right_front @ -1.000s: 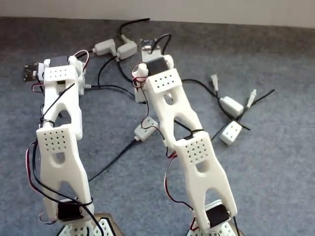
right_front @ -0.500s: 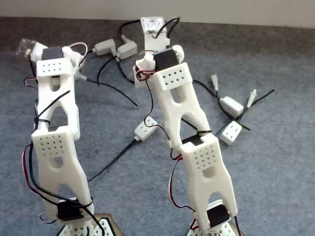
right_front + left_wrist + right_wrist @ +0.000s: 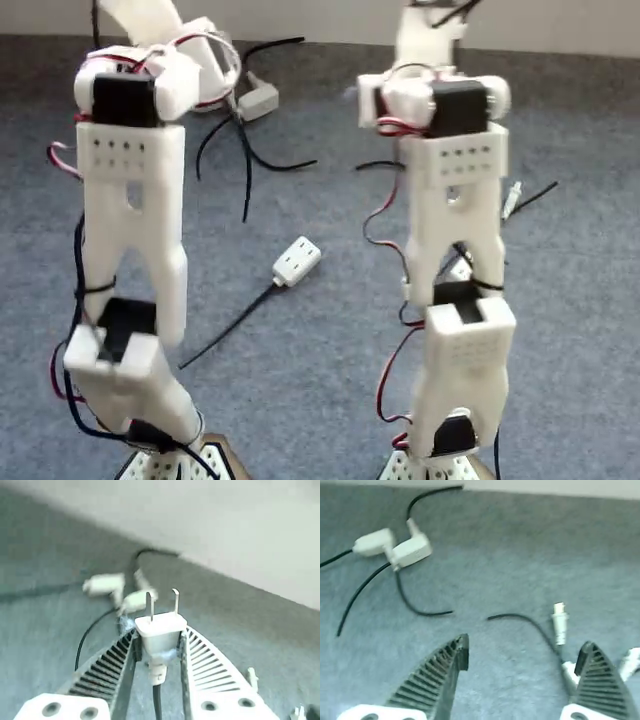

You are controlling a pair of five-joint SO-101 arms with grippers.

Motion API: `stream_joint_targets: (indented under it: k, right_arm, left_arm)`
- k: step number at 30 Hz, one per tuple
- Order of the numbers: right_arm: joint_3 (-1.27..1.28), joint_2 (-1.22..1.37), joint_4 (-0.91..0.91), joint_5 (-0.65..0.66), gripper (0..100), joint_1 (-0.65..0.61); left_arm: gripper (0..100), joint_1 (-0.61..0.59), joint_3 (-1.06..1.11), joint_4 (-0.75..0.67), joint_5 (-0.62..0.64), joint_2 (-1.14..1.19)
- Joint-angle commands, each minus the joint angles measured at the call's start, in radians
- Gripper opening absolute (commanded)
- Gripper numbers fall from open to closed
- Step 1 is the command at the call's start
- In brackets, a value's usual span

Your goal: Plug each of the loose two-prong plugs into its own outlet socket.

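**On grey carpet: left claw clamped on a plug, right claw spread open**

Between the ribbed fingers [image 3: 117, 655] in the left wrist view, the left claw [image 3: 159, 636] is closed on a white two-prong plug [image 3: 160, 624]. The fingers press both its sides, the prongs point away from the camera, and its lead runs back between the fingers. The plug is held off the carpet [image 3: 45, 610]. Beyond it lies a white connector pair [image 3: 120, 592], two pieces touching end to end. Can't tell if one is seated in the other.

Right wrist view: the right claw [image 3: 522, 652] has its fingers wide apart above the carpet. A loose plug [image 3: 559, 624] on a black cord [image 3: 520, 619] lies flat beyond the fingers, apart from both. The same white connector pair [image 3: 395, 547] lies farther off, well apart from this plug.

The high view adds the outlet socket [image 3: 297, 259] at centre frame. It lies on the carpet between the left arm [image 3: 130, 200] and the right arm [image 3: 455, 190], with its slot face showing. Its own lead trails toward the lower left. At upper middle, one piece of the connector pair [image 3: 258, 98] sits just beside the left arm, and the other piece is hidden behind that arm. At right of frame a small plug tip [image 3: 513, 195] pokes out past the right arm. The grip on the held plug is clear from the left wrist view, while in the high view the arm covers it
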Motion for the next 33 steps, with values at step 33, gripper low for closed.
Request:
stream_joint_targets:
  k: [33]
  right_arm:
    - [-0.004, -0.891, 0.039, 0.172, 33.6, 0.337]
  left_arm:
    - [1, 0.739, 0.018, 0.322, -0.517, -0.691]
